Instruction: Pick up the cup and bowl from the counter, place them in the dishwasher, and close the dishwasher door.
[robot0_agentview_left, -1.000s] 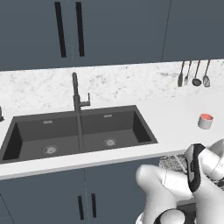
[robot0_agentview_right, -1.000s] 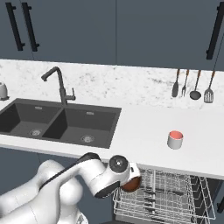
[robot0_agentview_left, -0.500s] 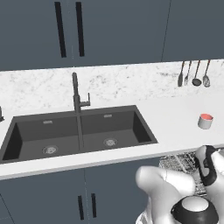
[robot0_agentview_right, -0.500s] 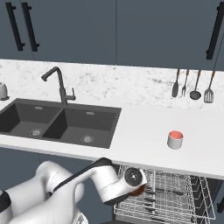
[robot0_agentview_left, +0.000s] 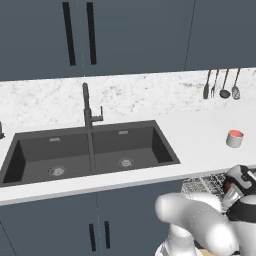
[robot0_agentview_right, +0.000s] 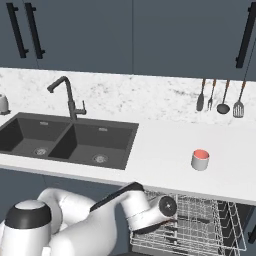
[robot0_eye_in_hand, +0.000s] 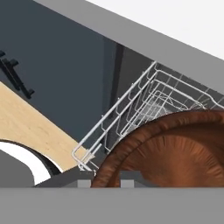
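My gripper (robot0_eye_in_hand: 105, 179) is shut on the rim of the brown wooden bowl (robot0_eye_in_hand: 175, 153), which takes up the lower right of the hand view. Just beyond it is the silvery wire rack of the dishwasher (robot0_eye_in_hand: 131, 109), pulled out under the counter (robot0_agentview_right: 160, 155). From the right base view my hand is low at the left end of that rack (robot0_agentview_right: 200, 225). The cup (robot0_agentview_right: 200, 159), grey-white with a red top, stands upright on the counter right of the sink (robot0_agentview_left: 234, 138). The dishwasher door is out of view.
A dark double-basin sink (robot0_agentview_right: 70, 140) with a dark tap (robot0_agentview_right: 67, 95) is set into the counter at the left. Several utensils (robot0_agentview_right: 220, 97) hang on the back wall. Blue-grey cupboard fronts with black handles (robot0_eye_in_hand: 15, 76) and wooden floor (robot0_eye_in_hand: 30, 127) lie left of the rack.
My arm has swung the hand down and to the right, bringing the bowl to the left end of the dishwasher rack. The cup has not moved.
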